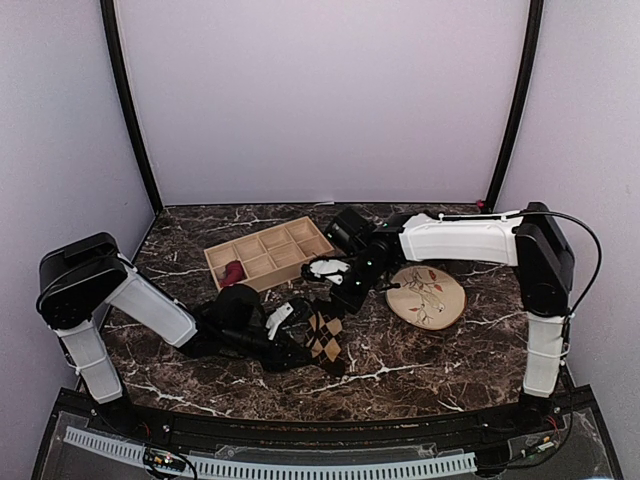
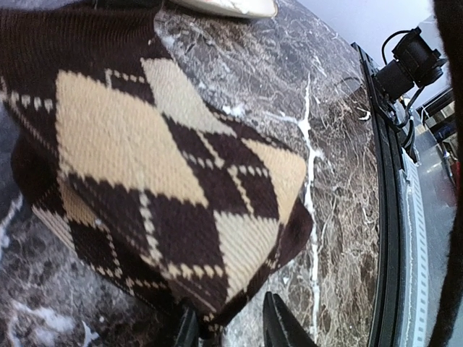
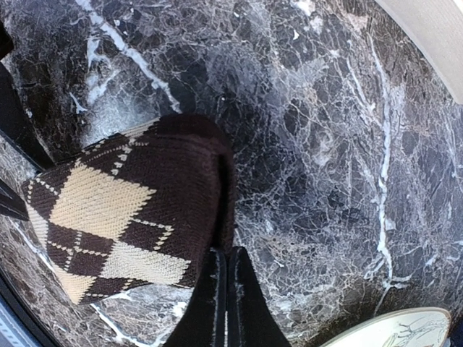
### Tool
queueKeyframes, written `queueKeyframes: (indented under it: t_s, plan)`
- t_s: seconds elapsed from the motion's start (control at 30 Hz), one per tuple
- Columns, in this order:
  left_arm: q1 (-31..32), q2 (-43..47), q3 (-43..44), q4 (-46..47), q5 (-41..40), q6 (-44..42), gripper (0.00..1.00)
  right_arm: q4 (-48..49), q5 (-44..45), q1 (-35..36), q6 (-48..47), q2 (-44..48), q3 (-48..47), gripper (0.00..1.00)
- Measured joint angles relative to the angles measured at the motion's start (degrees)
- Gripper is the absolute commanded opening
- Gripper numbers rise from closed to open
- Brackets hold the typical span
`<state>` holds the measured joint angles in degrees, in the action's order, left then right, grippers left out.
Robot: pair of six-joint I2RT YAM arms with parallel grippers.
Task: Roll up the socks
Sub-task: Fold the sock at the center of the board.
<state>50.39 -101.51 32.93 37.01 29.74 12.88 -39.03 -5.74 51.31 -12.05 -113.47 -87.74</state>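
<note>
Marble table [image 1: 420, 370] — wooden tray [image 1: 270, 250] and plate [image 1: 428, 296] near argyle sock [image 1: 325, 335].

From above, the argyle sock [image 1: 325, 337] is half buried under the dark wrist of the left arm [image 1: 150, 305], and I cannot see that arm's fingertips at the sock. Up-left of the sock, a maroon lump [image 1: 233, 271] sits in the wooden tray [image 1: 255, 234], too small for me to name.

On the left wrist camera the sock runs off the top and left edges. The left gripper [image 2: 230, 327] at its lower fold is cropped by the bottom edge, and the plate [image 2: 231, 6] beyond the sock is only a sliver.

On the right wrist camera a pale band [image 3: 434, 29], well apart from the sock, is cut by the corner, and I cannot tell what it is.
</note>
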Motion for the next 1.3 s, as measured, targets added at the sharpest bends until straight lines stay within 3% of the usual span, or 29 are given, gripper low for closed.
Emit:
queueKeyframes:
  t_s: [0.47,0.9,1.3]
  plan:
    - [0.0,2.1,0.0,-2.8,1.7,1.6,0.22,0.0,-0.1,-0.1,-0.4,-1.4,-2.0,0.00]
    - [0.2,2.2,-2.3,0.5,3.9,3.9,0.00,-0.1,-0.7,-0.1,-0.9,-3.0,-3.3,0.00]
    - [0.7,2.2,-4.5,3.4,3.8,4.5,0.00,-0.3,-2.4,-0.1,-0.8,-4.5,-4.6,0.00]
